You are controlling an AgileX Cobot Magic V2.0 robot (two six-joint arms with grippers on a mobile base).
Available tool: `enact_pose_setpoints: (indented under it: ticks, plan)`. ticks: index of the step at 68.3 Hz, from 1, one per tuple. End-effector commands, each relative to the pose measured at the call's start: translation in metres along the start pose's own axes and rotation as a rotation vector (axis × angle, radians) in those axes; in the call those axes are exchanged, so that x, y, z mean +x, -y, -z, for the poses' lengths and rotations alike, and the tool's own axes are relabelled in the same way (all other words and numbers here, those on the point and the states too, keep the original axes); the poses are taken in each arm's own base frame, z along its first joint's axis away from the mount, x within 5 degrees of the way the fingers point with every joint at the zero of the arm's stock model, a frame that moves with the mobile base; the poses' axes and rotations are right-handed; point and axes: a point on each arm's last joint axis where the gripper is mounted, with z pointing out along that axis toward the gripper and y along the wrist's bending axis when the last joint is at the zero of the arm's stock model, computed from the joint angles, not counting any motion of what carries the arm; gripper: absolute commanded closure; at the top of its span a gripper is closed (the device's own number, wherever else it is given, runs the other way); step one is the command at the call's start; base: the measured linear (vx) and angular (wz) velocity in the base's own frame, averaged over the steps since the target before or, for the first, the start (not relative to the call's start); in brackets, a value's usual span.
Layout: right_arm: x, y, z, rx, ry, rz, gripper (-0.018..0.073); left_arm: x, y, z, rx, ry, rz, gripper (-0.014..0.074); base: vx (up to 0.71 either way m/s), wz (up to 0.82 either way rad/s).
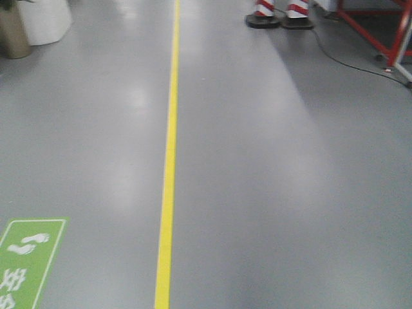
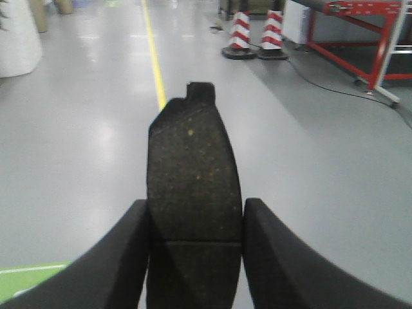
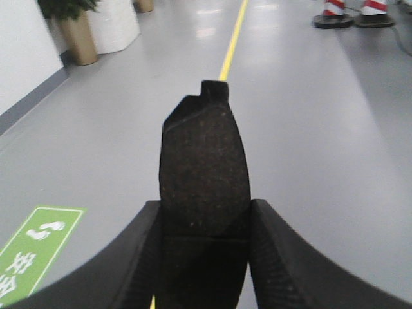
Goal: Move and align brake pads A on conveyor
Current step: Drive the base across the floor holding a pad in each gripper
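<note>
**As Both Tools Grip a Pad, No Conveyor Is in View**

While the robot faces along the yellow floor line [image 1: 168, 161], the left tool [image 2: 194, 212] pinches one brake pad [image 2: 193, 154] and the right tool [image 3: 205, 209] a second brake pad [image 3: 205, 148] — each long axis running straight out of the grip, parallel to that line, tab end farthest. No conveyor shows on either side of the line — so which arm is nearer cannot be told.

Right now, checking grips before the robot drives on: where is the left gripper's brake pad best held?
Across its narrow width, as here: fingers on the two long edges near the groove, coming from the end opposite the tab. The brake pad is flat and long, so that hold looks steady.
</note>
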Motion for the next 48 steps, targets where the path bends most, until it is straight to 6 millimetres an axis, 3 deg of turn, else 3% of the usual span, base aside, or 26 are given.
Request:
enact_pose_setpoints:
  ticks: [1, 17, 48]
  plan:
    - [-0.0175, -0.0016, 0.0036, -0.009, 0.123, 0.009, 0.0566, -0.0161, 0.0009, 0.0026, 0.008, 0.108, 0.008, 0.0603, -0.07, 0.51]
    - [-0.0175, -0.0016, 0.0036, -0.009, 0.123, 0.009, 0.0566, -0.0161, 0.0009, 0.0026, 0.008, 0.108, 0.008, 0.0603, -0.01, 0.29]
    - [-0.0175, -0.0016, 0.0036, -0.009, 0.123, 0.009, 0.0566, -0.0161, 0.0009, 0.0026, 0.008, 0.108, 0.008, 0.0603, 0.13, -0.01]
